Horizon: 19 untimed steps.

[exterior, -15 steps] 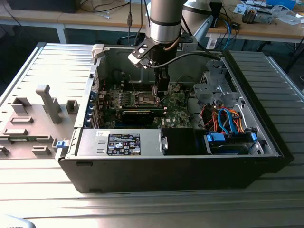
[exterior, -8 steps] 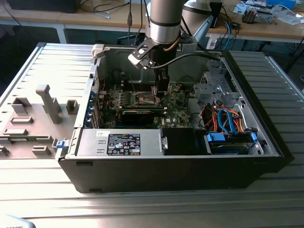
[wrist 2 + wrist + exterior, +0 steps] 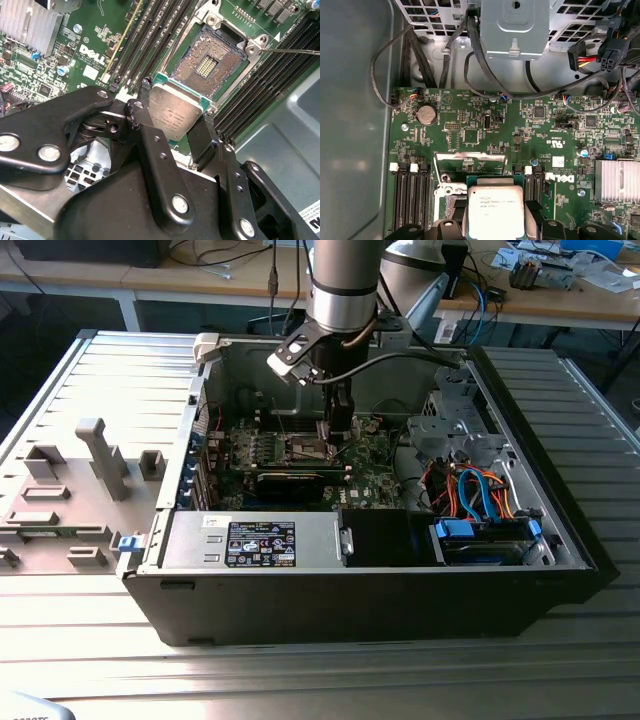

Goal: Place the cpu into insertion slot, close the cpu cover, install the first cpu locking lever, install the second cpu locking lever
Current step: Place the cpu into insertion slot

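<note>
While the gripper (image 3: 176,120) was clamped on the chip (image 3: 172,111), the socket (image 3: 212,62) lay open just beyond its leading edge.

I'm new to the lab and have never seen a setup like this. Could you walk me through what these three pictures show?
The exterior view looks from outside at a robot arm reaching down into an open computer case, which lies on a ribbed metal table. The two wrist views come from cameras riding on the arm, looking closely at the green circuit board inside. The arm's gripper is shut on the cpu, a flat silvery chip, pinching it by its edges. In the second wrist view the insertion slot lies just past the chip with its contacts bare, so the chip is not yet in. In the first wrist view the cpu cover, a thin metal frame, is swung open.
</note>
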Tool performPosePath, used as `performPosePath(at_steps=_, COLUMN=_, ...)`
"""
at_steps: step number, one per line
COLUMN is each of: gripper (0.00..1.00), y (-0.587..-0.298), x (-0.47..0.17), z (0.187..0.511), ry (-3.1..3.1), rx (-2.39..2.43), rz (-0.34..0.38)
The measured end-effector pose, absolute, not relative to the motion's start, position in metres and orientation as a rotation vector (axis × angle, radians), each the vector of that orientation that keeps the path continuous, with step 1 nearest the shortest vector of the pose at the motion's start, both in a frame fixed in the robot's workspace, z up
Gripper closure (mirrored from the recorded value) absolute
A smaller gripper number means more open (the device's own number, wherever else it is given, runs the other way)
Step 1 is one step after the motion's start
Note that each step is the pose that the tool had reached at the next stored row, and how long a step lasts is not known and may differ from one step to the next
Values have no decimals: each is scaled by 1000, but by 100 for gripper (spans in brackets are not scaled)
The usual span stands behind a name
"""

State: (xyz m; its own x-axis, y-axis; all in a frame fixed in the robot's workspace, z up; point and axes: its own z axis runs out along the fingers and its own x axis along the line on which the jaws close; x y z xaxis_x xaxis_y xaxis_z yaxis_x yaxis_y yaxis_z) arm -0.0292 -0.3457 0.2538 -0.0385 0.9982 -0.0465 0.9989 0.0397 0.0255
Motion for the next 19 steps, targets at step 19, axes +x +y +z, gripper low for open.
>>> performPosePath(at_steps=19, gripper=46, y=-336, x=-33, z=253, ry=2227, rx=2142, rz=-21)
